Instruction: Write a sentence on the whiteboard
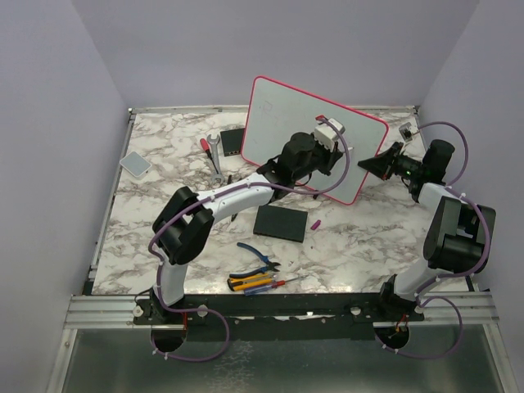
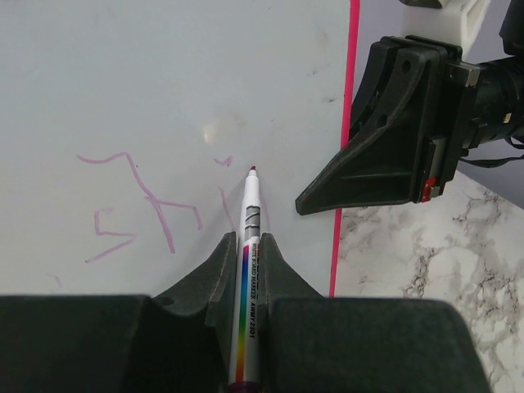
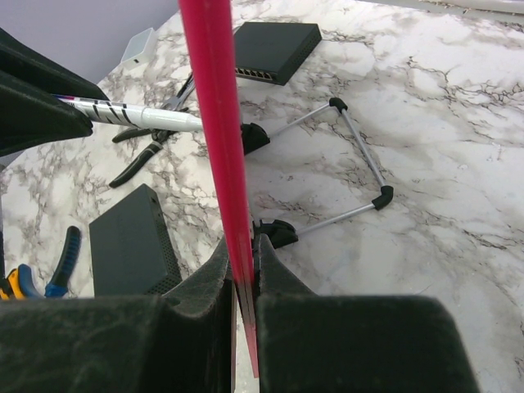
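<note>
Top external view, left to right: a grey pad (image 1: 135, 164) lies near the left edge of the table (image 1: 360, 246). A wrench (image 1: 215, 160) and a black box (image 1: 232, 141) sit further in. The whiteboard (image 1: 286, 115) stands propped at rear centre. A black slab (image 1: 280, 223) lies flat on the table in front of it, and pliers (image 1: 259, 257) lie nearer my bases.

Left wrist view: my left gripper (image 2: 246, 250) is closed tight on a marker (image 2: 248, 286), which runs up between the fingers. The marker's red tip sits at the board surface; I cannot tell whether it touches. The sentence (image 2: 139, 205) is a group of faint pink strokes left of the tip, with two short marks just beside the tip. The lettering is not legible. The pink frame (image 2: 348, 123) runs down the right side of the white surface.

Right wrist view: my right gripper (image 3: 243, 262) is clamped on the board's right edge. The frame is pinched between both fingers with no visible gap. Behind the board, its wire stand (image 3: 381, 197) rests on the marble on black feet.
</note>
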